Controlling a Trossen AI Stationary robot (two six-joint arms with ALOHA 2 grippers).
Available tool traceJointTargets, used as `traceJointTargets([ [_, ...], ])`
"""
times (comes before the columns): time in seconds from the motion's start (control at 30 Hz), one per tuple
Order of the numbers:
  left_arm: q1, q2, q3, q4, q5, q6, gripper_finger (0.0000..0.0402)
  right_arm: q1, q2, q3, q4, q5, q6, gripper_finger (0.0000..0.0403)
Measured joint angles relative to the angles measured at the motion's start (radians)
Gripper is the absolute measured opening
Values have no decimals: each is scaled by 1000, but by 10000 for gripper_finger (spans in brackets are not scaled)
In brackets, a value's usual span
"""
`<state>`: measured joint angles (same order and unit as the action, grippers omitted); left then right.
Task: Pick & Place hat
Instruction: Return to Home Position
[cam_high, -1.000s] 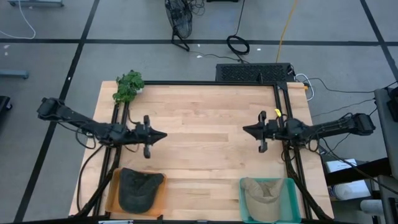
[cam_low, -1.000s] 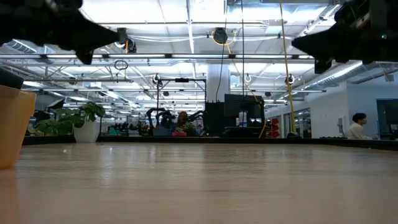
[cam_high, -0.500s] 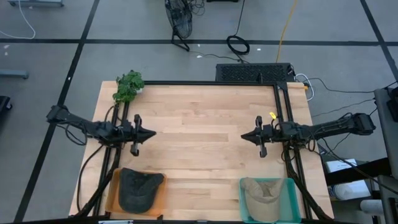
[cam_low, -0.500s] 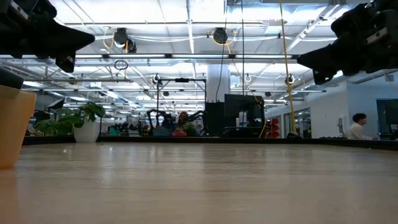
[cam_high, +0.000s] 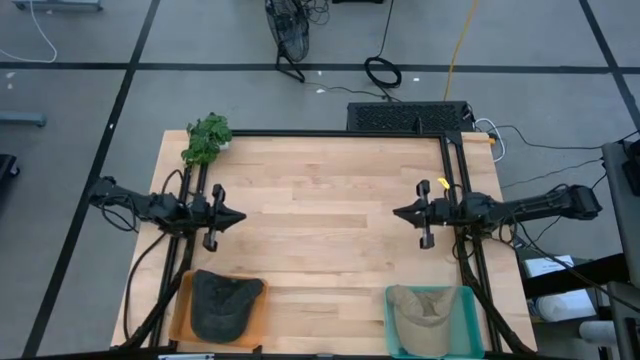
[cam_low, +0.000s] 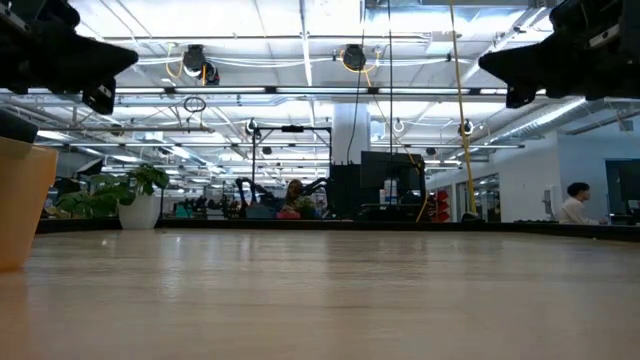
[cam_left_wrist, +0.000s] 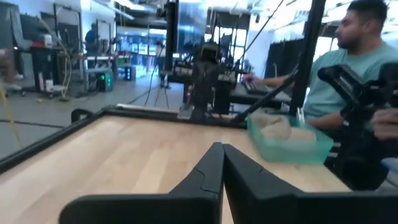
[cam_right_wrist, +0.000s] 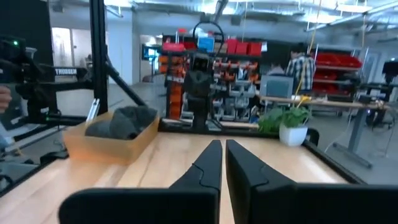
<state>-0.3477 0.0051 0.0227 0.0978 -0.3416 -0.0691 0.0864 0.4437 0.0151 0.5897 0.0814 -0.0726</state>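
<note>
A dark grey hat (cam_high: 222, 303) lies in a tan tray (cam_high: 180, 310) at the table's near left; the right wrist view shows the hat (cam_right_wrist: 126, 121) in that tray (cam_right_wrist: 99, 146). A beige hat (cam_high: 422, 305) lies in a teal bin (cam_high: 468, 318) at the near right, and the left wrist view also shows it (cam_left_wrist: 275, 126). My left gripper (cam_high: 240, 216) hovers shut over the table's left side and points level toward the right. My right gripper (cam_high: 396, 212) hovers shut over the right side, facing it. Both are clear of the hats.
A potted plant (cam_high: 207, 138) stands at the far left corner. Bare wooden tabletop (cam_high: 320, 215) lies between the two grippers. Black frame rails (cam_high: 455, 180) run along the table's sides. A person in a teal shirt (cam_left_wrist: 339, 68) sits beyond the table's right side.
My left gripper has drawn back toward the table's left edge, staying shut and level. The hats have kept their places.
</note>
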Motion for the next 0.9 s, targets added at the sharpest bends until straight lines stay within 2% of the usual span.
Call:
traceJointTargets([
  [0.1,0,-1,1,22,11,0,4,0,-42,0,-24,22,-17,0],
  [0.27,0,-1,2,87,73,16,19,0,-87,0,-118,149,12,0],
  [0.4,18,-1,1,105,66,67,22,0,-89,0,-158,156,15,0],
  [0.57,57,0,2,60,83,39,5,-1,-86,0,-192,215,29,0],
  [0.7,59,1,2,-65,60,50,24,-1,-86,0,-247,229,45,0],
  [0.9,60,22,3,-66,44,59,56,-1,-86,0,-272,229,33,0],
])
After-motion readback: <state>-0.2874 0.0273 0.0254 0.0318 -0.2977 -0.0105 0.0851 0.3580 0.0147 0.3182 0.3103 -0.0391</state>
